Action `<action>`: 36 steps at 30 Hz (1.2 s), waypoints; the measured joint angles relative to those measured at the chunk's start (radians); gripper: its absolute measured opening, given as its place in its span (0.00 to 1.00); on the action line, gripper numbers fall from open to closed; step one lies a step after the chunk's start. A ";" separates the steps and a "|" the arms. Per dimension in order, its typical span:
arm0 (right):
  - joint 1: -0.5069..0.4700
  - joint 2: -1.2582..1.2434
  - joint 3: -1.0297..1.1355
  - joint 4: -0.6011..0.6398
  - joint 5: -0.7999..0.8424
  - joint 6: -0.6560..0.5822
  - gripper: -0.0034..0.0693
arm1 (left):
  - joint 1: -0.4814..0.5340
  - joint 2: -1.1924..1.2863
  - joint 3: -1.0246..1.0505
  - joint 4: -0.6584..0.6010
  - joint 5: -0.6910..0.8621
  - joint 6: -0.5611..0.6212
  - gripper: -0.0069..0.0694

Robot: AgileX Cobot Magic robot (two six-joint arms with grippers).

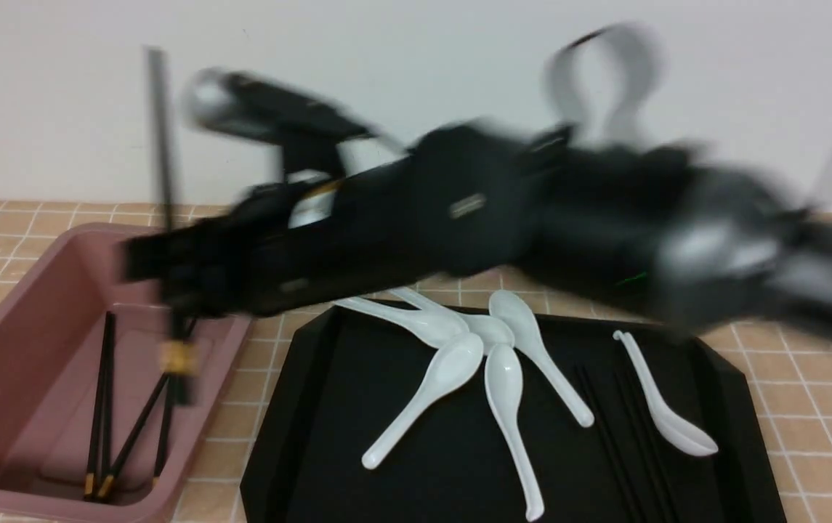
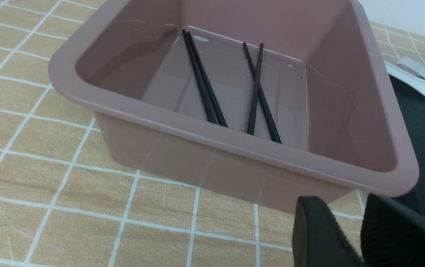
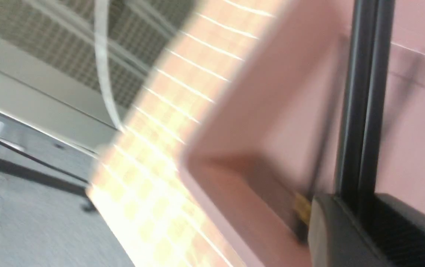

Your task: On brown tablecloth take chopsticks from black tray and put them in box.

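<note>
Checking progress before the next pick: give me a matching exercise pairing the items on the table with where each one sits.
1. raised thin black chopsticks with gold band
2. white ceramic soup spoons
3. four loose black chopsticks

A. lying on the glossy black plastic tray
B. flat on the dusty-pink plastic tub floor
C. upright in the right jaws, over that tub

Pairs: 1-C, 2-A, 3-B.

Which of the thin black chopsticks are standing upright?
The gold-banded black chopsticks clamped in the right gripper, vertical over the dusty-pink plastic box. The other chopsticks lie flat, in the box and on the glossy black tray.
</note>
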 joint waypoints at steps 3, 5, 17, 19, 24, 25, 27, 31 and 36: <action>0.052 0.106 -0.052 0.073 -0.153 -0.054 0.23 | 0.000 0.000 0.000 0.000 0.000 0.000 0.37; 0.077 0.168 -0.067 0.096 -0.236 -0.067 0.23 | 0.000 0.000 0.000 0.000 0.000 0.000 0.37; 0.099 0.285 -0.073 0.108 -0.295 -0.112 0.45 | 0.000 0.000 0.000 0.000 0.000 0.000 0.38; 0.091 0.272 -0.076 0.105 -0.247 -0.139 0.48 | 0.000 0.000 0.000 0.000 0.000 0.000 0.38; 0.031 0.185 -0.076 0.071 0.013 -0.192 0.43 | 0.000 0.000 0.000 0.000 0.000 0.000 0.39; 0.013 0.163 -0.076 0.060 0.077 -0.198 0.40 | 0.000 0.000 0.000 0.000 0.000 0.000 0.39; -0.016 0.109 -0.076 0.025 0.183 -0.203 0.32 | 0.000 0.000 0.000 0.000 0.000 0.000 0.39; -0.098 -0.052 -0.080 -0.097 0.465 -0.206 0.11 | 0.000 0.000 0.000 0.000 0.000 0.000 0.40; -0.173 -0.241 -0.081 -0.247 0.712 -0.205 0.03 | 0.000 0.000 0.000 0.000 0.000 0.000 0.40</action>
